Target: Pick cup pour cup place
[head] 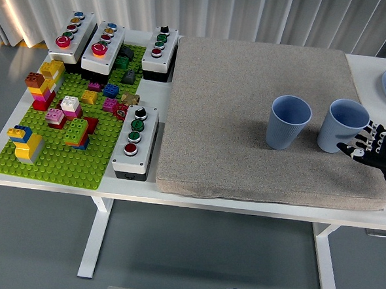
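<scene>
Two cups stood side by side on a mat (247, 108): the left cup (289, 122) and the right cup (341, 125). A brick board (61, 162) lay left of the mat, with button boxes (135, 141) on it.
</scene>
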### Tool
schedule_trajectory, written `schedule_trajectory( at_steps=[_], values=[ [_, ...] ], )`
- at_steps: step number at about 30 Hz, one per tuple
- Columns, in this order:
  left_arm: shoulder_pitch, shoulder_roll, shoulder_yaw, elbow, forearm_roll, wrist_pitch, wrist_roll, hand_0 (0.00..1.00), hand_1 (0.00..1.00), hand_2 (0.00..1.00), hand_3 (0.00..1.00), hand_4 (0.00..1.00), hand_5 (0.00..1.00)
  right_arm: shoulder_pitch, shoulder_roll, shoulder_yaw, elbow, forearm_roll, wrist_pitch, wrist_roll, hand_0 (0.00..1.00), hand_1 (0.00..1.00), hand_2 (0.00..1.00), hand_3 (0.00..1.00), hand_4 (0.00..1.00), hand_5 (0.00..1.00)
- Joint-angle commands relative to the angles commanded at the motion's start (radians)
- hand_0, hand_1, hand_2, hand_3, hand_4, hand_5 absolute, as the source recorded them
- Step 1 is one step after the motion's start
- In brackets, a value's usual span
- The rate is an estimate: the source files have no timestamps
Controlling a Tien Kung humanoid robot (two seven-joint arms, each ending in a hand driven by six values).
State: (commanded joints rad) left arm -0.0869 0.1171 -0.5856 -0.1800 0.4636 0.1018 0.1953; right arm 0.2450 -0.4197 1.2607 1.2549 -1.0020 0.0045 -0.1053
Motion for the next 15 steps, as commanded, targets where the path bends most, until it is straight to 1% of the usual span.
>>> schedule_trajectory(
  at_steps=[6,7,8,10,14,15],
  values=[
    [-0.001,0.0,-0.008,0.0,0.01,-0.001,0.003,0.732,0.779,0.821,0.677,0.51,0.939,-0.012,-0.009,0.029,0.02,0.007,-0.005,-0.001,0.946,0.889,0.973,0.966,0.899,0.36],
    [-0.001,0.0,-0.009,0.0,0.011,-0.001,0.003,0.732,0.779,0.821,0.677,0.51,0.939,-0.008,-0.01,0.034,0.024,0.008,-0.008,0.0,0.946,0.889,0.973,0.966,0.899,0.36],
    [-0.001,0.0,-0.011,0.0,0.013,-0.001,0.004,0.732,0.779,0.821,0.677,0.51,0.939,0.004,-0.015,0.045,0.034,0.022,-0.022,0.005,0.946,0.889,0.973,0.966,0.899,0.36],
    [-0.001,0.001,-0.012,0.0,0.014,-0.001,0.004,0.732,0.779,0.821,0.677,0.51,0.939,0.016,-0.021,0.056,0.045,0.031,-0.029,0.007,0.946,0.889,0.973,0.966,0.899,0.36],
    [0.0,0.002,-0.02,0.0,0.021,0.0,0.006,0.732,0.78,0.821,0.677,0.511,0.94,0.067,-0.056,0.1,0.087,0.046,-0.028,0.002,0.944,0.889,0.954,0.955,0.899,0.362],
    [0.001,0.004,-0.021,0.0,0.022,0.0,0.006,0.732,0.78,0.821,0.677,0.511,0.94,0.087,-0.074,0.114,0.104,0.054,-0.029,0.0,0.944,0.889,0.954,0.955,0.899,0.362]
  ],
)
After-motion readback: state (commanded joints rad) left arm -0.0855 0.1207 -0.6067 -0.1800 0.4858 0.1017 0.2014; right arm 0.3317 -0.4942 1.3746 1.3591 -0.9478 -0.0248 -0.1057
